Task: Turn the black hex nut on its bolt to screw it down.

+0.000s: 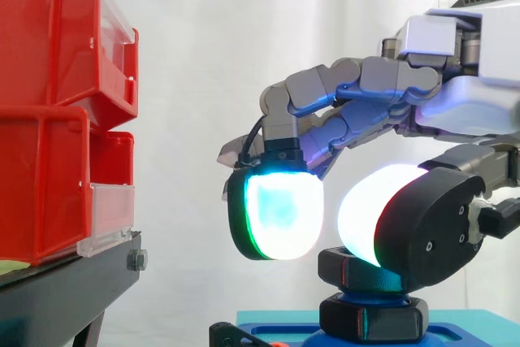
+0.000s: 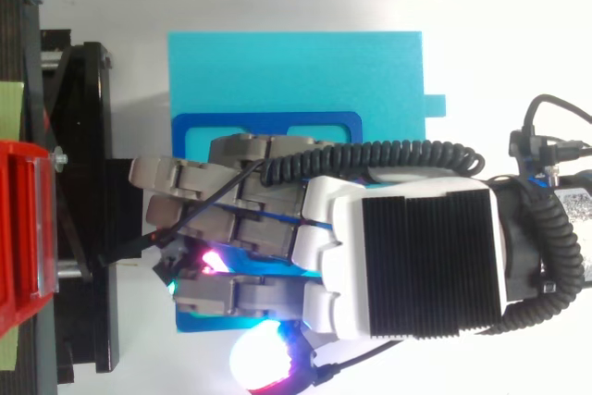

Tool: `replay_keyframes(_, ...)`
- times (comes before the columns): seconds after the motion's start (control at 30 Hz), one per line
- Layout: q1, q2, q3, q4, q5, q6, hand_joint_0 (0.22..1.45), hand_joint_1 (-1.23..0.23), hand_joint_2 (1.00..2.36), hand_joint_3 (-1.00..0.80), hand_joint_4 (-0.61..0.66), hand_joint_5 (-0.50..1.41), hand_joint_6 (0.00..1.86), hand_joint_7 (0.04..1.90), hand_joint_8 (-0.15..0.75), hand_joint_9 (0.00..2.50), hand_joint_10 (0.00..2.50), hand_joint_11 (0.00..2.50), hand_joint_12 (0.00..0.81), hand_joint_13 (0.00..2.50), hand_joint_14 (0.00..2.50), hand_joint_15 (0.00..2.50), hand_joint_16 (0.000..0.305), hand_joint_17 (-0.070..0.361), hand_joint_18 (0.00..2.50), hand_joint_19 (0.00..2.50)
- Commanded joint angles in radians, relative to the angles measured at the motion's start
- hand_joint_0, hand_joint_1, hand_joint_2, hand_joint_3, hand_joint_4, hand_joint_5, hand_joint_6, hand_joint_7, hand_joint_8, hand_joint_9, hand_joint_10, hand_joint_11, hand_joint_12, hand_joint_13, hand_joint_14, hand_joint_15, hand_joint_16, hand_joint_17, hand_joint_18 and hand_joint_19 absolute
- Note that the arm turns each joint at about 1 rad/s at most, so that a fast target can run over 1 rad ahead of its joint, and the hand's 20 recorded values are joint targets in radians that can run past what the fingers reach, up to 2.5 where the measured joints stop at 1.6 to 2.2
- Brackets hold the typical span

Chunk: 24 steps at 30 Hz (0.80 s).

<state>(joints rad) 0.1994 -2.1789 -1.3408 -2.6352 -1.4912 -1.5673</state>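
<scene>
The black hex nut (image 1: 357, 270) sits on a blue bolt (image 1: 367, 293) above a second black hex piece (image 1: 374, 318), all on a blue base (image 1: 272, 324). My hand (image 1: 463, 111) reaches in from the right, its fingers curled down over the nut. The thumb's glowing white pad (image 1: 370, 209) is in front of the nut's top right. A finger pad (image 1: 276, 217), white and cyan, hangs at the nut's upper left corner, touching or nearly touching it. From above, the hand (image 2: 416, 256) covers the nut and lies over the cyan block (image 2: 296, 71) and its blue plate (image 2: 268, 124).
Red bins (image 1: 49, 46) are stacked on a black stand (image 1: 65, 290) at the left, a short gap away from the fingertips. The stand (image 2: 83, 228) borders the cyan block's left side. A white curtain is behind.
</scene>
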Motion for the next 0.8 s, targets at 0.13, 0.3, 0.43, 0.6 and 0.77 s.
replay_keyframes(0.13, -0.008, -0.001, -0.001, 0.0, -0.026, -0.016, 0.54, -0.37, 1.0, -0.5, 0.14, -0.05, 0.5, 1.35, 0.219, 0.66, 0.0, 0.0, 0.3, 0.36, 0.0, 0.0, 0.045, 0.102, 0.47, 0.56)
replay_keyframes(0.3, -0.014, -0.001, 0.0, -0.002, -0.058, -0.04, 0.53, -0.32, 1.0, -0.5, 0.17, -0.05, 0.5, 1.31, 0.215, 0.66, 0.0, 0.0, 0.302, 0.36, 0.0, 0.0, 0.046, 0.103, 0.47, 0.57)
replay_keyframes(0.43, -0.02, -0.001, 0.0, 0.001, -0.067, -0.048, 0.53, -0.31, 1.0, -0.5, 0.17, -0.05, 0.5, 1.3, 0.215, 0.67, 0.0, 0.0, 0.303, 0.36, 0.0, 0.0, 0.046, 0.104, 0.47, 0.56)
replay_keyframes(0.6, -0.025, -0.001, 0.0, 0.003, -0.077, -0.054, 0.53, -0.3, 1.0, -0.5, 0.19, -0.05, 0.5, 1.26, 0.214, 0.67, 0.0, 0.0, 0.304, 0.36, 0.0, 0.0, 0.046, 0.104, 0.46, 0.57)
replay_keyframes(0.77, -0.026, -0.002, 0.0, 0.003, -0.077, -0.054, 0.52, -0.28, 1.0, -0.5, 0.19, -0.05, 0.5, 1.25, 0.211, 0.68, 0.0, 0.0, 0.305, 0.36, 0.0, 0.0, 0.046, 0.104, 0.46, 0.56)
